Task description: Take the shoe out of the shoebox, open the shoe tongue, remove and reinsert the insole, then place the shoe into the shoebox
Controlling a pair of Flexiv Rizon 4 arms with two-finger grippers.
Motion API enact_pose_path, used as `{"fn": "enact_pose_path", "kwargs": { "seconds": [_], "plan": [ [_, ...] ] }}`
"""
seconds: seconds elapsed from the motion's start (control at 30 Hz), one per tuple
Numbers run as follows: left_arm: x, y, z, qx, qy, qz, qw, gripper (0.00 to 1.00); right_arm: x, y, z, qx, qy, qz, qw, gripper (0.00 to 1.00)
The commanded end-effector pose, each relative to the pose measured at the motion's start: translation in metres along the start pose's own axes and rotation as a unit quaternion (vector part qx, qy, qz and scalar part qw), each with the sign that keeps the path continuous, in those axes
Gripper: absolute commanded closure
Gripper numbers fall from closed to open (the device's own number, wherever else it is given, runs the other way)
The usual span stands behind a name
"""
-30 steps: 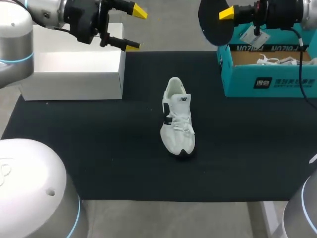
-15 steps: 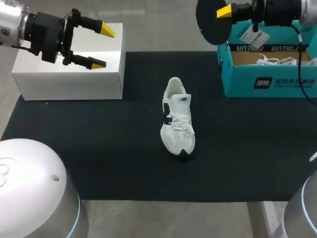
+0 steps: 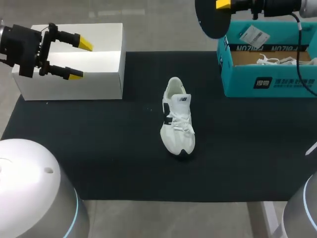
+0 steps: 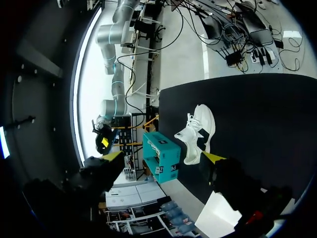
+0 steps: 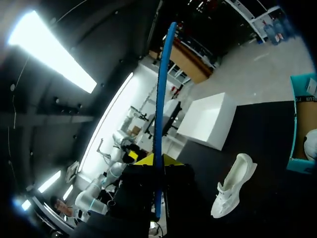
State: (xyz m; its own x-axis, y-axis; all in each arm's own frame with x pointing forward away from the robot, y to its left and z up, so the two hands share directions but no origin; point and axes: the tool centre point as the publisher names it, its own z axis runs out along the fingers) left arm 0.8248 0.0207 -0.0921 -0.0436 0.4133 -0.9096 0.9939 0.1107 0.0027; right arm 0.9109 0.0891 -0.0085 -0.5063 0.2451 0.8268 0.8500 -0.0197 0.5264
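Observation:
A white shoe (image 3: 177, 116) lies on the black mat (image 3: 99, 148), toe toward me, with its tongue end pointing to the far side. My right gripper (image 3: 223, 4) is high above the teal shoebox (image 3: 267, 82), shut on a dark insole (image 3: 212, 20) that hangs upright. In the right wrist view the insole (image 5: 159, 99) shows edge-on as a thin blue strip between the yellow tips of the gripper (image 5: 154, 159), with the shoe (image 5: 233, 188) far below. My left gripper (image 3: 79, 59) hovers open over the white box (image 3: 99, 74), holding nothing. Its wrist view shows the shoe (image 4: 198, 134) ahead.
The white box stands at the mat's far left corner. The teal shoebox at the far right holds another white shoe (image 3: 277, 60), its laces showing. The left gripper (image 4: 163, 157) has the teal shoebox (image 4: 161, 163) far ahead of it.
My left arm has swung left, from the white box's right end to over its left part, still open. The right gripper with the insole has risen slightly.

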Motion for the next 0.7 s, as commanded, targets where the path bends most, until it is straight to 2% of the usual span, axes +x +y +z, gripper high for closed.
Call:
{"fn": "enact_pose_path", "kwargs": {
  "seconds": [0.03,0.17,0.7],
  "plan": [
    [0.0044,0.0212,0.0014,0.024,0.014,0.003,1.000,0.00,0.0077,0.0018,0.0018,0.002,-0.019,-0.004,1.000,1.00],
    [0.0090,0.0297,0.0014,0.014,0.032,-0.007,0.999,0.00,0.0095,0.0034,0.0011,-0.002,-0.023,-0.005,1.000,1.00],
    [0.0090,0.0297,0.0014,0.014,0.032,-0.007,0.999,0.00,0.0094,0.0036,0.0008,-0.007,-0.022,0.000,1.000,1.00]
  ]
}}
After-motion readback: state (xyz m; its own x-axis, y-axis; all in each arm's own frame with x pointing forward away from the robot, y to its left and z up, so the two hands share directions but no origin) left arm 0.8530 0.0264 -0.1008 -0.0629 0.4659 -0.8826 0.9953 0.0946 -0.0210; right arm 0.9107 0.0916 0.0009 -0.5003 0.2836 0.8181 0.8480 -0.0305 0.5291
